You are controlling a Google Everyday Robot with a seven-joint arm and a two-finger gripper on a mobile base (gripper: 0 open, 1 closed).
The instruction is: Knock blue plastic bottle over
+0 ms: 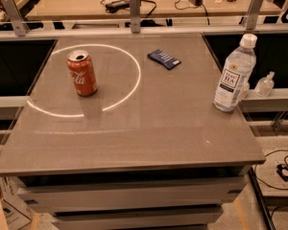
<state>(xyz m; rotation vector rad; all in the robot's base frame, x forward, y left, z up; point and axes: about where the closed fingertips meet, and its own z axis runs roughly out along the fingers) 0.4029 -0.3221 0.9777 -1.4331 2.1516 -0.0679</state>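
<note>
1. Standing upright at the right edge of the bench [149, 128]: the blue plastic bottle [234, 75], cap on, label toward the camera. Not yet toppled.
2. Gripper: nowhere in the camera view, so I cannot tell whether the jaws are apart or together.
3. Step in hand (judged): approach the bottle.
4. Method: strike high, above the label, for leverage. Push toward the bench middle so the bottle falls onto the surface, not off the right edge toward the small pump bottle [265, 85] just beyond.
5. Red can [82, 73] and dark packet [164, 59] sit well apart from the bottle, so I expect no interference.
</note>
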